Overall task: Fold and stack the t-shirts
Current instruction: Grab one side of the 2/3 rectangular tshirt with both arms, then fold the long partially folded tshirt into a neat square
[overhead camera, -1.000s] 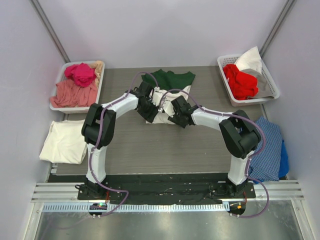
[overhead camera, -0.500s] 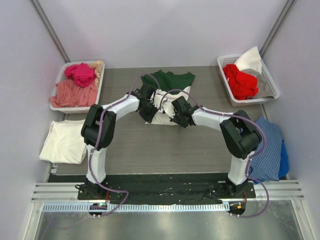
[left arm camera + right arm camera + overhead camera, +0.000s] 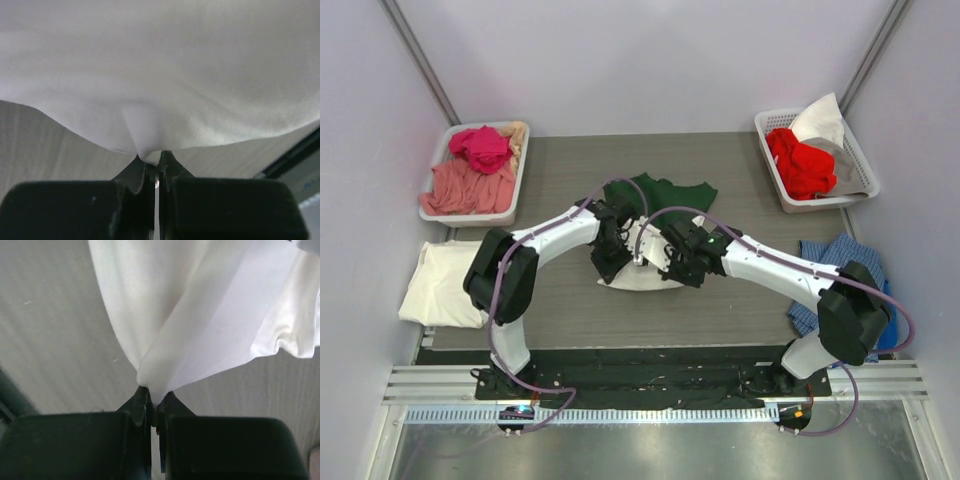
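While soft white tee sags in folds, left gripper clamped on it; right gripper likewise

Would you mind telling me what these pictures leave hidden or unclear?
Top view: the left arm and right arm cover most of the white t-shirt; its print does not show.
Left wrist view: cloth fills the upper part of the frame; which part the left gripper pinches is unclear.
Right wrist view: likewise for the right gripper.
Top view: the right arm hides part of the blue checked cloth.
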Available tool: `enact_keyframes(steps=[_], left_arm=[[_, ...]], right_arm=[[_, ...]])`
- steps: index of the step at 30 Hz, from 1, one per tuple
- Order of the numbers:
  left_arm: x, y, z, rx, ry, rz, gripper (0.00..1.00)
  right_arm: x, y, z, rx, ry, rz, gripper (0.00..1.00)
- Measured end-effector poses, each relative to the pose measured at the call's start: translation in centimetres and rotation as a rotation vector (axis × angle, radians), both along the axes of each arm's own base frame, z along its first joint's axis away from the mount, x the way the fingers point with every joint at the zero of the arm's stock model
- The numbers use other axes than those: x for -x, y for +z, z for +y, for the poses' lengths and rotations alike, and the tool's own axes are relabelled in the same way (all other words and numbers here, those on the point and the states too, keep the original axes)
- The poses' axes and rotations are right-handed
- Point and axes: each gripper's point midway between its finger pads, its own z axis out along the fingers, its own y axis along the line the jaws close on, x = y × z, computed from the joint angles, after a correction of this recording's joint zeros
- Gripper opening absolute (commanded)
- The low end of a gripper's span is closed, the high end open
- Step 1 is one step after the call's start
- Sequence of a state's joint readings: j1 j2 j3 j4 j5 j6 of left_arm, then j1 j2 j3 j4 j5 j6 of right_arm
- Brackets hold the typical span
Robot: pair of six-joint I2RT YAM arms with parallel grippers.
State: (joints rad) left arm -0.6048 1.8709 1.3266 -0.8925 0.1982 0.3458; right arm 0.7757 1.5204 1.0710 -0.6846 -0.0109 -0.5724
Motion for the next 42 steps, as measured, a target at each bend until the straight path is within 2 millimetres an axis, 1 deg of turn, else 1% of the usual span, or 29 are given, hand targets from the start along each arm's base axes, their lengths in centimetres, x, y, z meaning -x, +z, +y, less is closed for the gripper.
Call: enact_keyframes(steps=[2, 4, 6, 9, 12, 14, 17, 21, 22, 23, 25, 28, 31, 34, 38, 42], left_arm=[[1.5, 0.9, 0.4, -0.013, -0.025, 0.017, 0.00], [2.8, 2.1, 0.8, -0.015, -0.041, 0.024, 0.00], [3.5, 3.3, 1.1, -0.005, -0.043, 0.018, 0.00], [3.9, 5.3, 1.3, 0.026, -0.040, -0.018, 0.00], [3.8, 6.5, 1.2, 0.042, -0.037, -0.044, 0.00], [3.1, 7.0, 1.0, 0.045, -0.033, -0.069, 0.00], [1.2, 8.0, 0.3, 0.045, -0.023, -0.120, 0.00], [-2.7, 9.1, -1.2, 0.054, 0.000, -0.200, 0.00], [-4.1, 9.3, -1.6, 0.056, 0.009, -0.220, 0.00], [-5.0, 9.3, -1.9, 0.057, 0.016, -0.230, 0.00], [-7.1, 9.0, -2.5, 0.058, 0.032, -0.248, 0.00], [-9.7, 7.8, -2.8, 0.049, 0.053, -0.252, 0.00], [-11.6, 6.6, -2.9, 0.036, 0.066, -0.250, 0.00], [-13.2, 5.9, -3.0, 0.028, 0.072, -0.260, 0.00], [-15.4, 5.8, -2.7, 0.025, 0.089, -0.286, 0.00], [-18.1, 6.3, -2.4, 0.027, 0.113, -0.331, 0.00]], right_arm=[[2.0, 0.2, 0.3, 0.015, 0.044, 0.047, 0.01], [3.3, 0.3, 0.2, 0.026, 0.067, 0.079, 0.01], [4.2, 0.7, 0.1, 0.030, 0.078, 0.092, 0.01], [4.3, 2.0, -0.2, 0.011, 0.066, 0.066, 0.01], [3.5, 3.9, -0.5, -0.006, 0.043, -0.004, 0.01], [2.7, 4.8, -0.7, -0.003, 0.024, -0.053, 0.01], [1.3, 5.6, -1.1, 0.023, -0.006, -0.121, 0.01], [-0.7, 6.2, -2.0, 0.066, -0.042, -0.182, 0.01], [-1.6, 6.4, -2.2, 0.079, -0.059, -0.196, 0.01], [-2.3, 6.3, -2.4, 0.089, -0.068, -0.204, 0.01], [-3.9, 6.3, -2.9, 0.110, -0.094, -0.219, 0.01], [-6.4, 6.2, -3.7, 0.127, -0.131, -0.234, 0.01], [-9.0, 6.3, -4.2, 0.131, -0.159, -0.247, 0.01], [-11.7, 6.0, -4.5, 0.138, -0.181, -0.255, 0.01], [-14.6, 4.8, -4.6, 0.153, -0.196, -0.243, 0.01], [-16.1, 3.3, -4.6, 0.166, -0.196, -0.226, 0.01]])
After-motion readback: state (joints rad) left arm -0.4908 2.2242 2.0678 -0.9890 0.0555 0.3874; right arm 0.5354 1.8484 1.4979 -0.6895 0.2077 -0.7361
